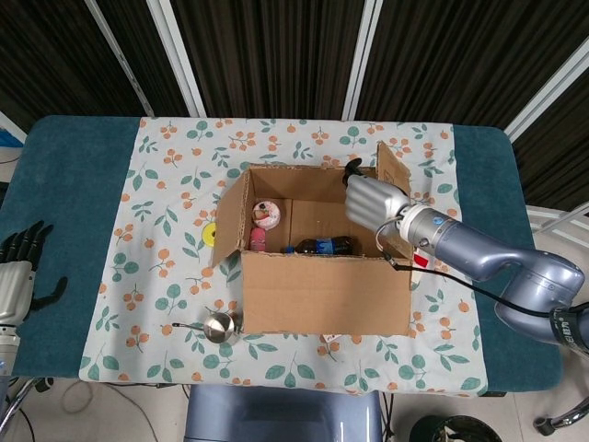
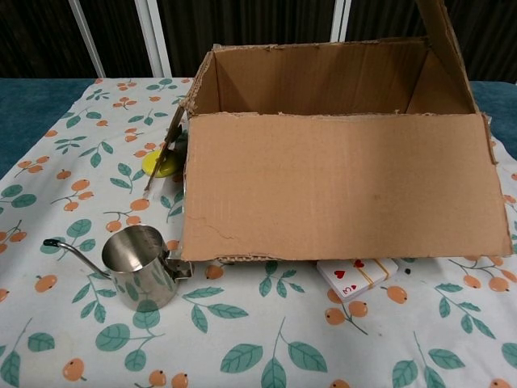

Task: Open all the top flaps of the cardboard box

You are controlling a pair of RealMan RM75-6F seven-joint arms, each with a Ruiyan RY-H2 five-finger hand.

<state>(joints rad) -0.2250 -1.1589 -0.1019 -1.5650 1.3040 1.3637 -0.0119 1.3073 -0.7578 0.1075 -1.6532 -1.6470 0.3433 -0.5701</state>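
We see the table (image 1: 83,166), covered in teal, filling most of the head view, with a leaf-and-orange patterned cloth (image 1: 166,184) spread across its middle.

The cardboard box (image 1: 322,295) sits at centre frame in the head view, slightly right of the cloth's midline, and fills the upper centre and right of the chest view. Its near flap (image 2: 339,186) hangs down over the front wall. Its left flap (image 1: 230,226) is folded outward. Its right flap (image 1: 391,170) stands tilted up and outward at the upper right of the box.

The right arm (image 1: 488,262) enters from the lower right of the head view and reaches to the box's right edge. The right hand (image 1: 373,201) lies at the base of the right flap, fingers held together and pointing into the box opening; we cannot tell whether they touch the cardboard.

The left hand (image 1: 20,262) rests at the far left edge of the head view, well apart from the box, fingers spread and holding nothing.

Inside the box we see a dark bottle (image 1: 322,246) lying along the front wall and a small doll (image 1: 267,214) at the left.

A steel pitcher (image 2: 145,267) stands at lower left of the chest view, just beside the box's front left corner. Playing cards (image 2: 355,279) lie under the front edge. A yellow disc (image 2: 161,167) lies left of the box.
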